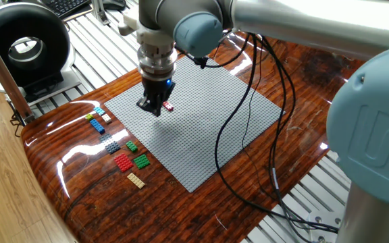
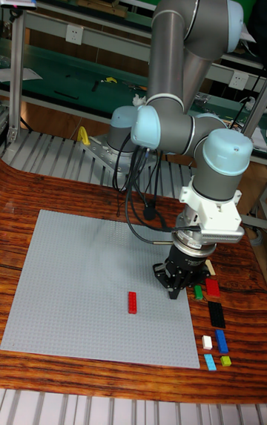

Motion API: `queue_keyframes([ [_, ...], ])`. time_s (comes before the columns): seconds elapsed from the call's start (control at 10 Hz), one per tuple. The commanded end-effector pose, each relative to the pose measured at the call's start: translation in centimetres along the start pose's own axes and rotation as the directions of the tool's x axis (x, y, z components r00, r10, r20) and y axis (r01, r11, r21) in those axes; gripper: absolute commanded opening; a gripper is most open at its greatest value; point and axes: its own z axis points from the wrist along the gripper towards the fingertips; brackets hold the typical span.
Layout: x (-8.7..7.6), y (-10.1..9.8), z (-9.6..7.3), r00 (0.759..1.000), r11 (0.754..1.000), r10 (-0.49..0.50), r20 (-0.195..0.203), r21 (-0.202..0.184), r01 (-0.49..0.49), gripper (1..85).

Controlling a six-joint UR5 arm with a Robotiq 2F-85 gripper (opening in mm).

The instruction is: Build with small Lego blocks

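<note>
- The small Lego blocks [image 1: 120, 145] lie in a loose row on the wooden table [image 1: 201, 209], just off the near-left edge of the grey baseplate [image 1: 201, 135].
- One red brick [image 2: 133, 302] sits apart on the baseplate.
- I see the gripper [image 1: 151, 108] low over the baseplate near that brick; its jaws are closed.
- Risk: the hanging cables [image 1: 248, 101] may drag across the plate and knock the brick.
- Risk: a slightly offset descent may push the brick aside.
</note>
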Motion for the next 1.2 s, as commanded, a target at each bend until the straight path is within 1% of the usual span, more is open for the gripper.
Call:
queue_keyframes([
  [0.0, 0.1, 0.1, -0.1, 1.000, 1.000, -0.012, -0.007, -0.002, 0.012, 1.3],
  [0.2, 0.0, 0.4, -0.1, 1.000, 1.000, -0.006, -0.001, -0.012, 0.006, 1.3],
  [0.4, -0.4, 1.0, -0.1, 1.000, 0.999, 0.009, 0.012, -0.037, -0.009, 1.3],
  [0.5, -0.6, 0.9, -0.1, 1.000, 0.999, -0.002, 0.021, -0.032, 0.002, 1.3],
  [0.6, -0.9, 1.0, -0.1, 1.000, 0.999, 0.000, 0.030, -0.035, 0.001, 1.3],
  [0.8, -0.8, 0.6, -0.1, 1.000, 1.000, 0.001, 0.030, -0.021, -0.001, 1.3],
  [1.1, -1.0, 0.6, -0.1, 0.999, 1.000, 0.003, 0.036, -0.020, -0.002, 1.3],
])
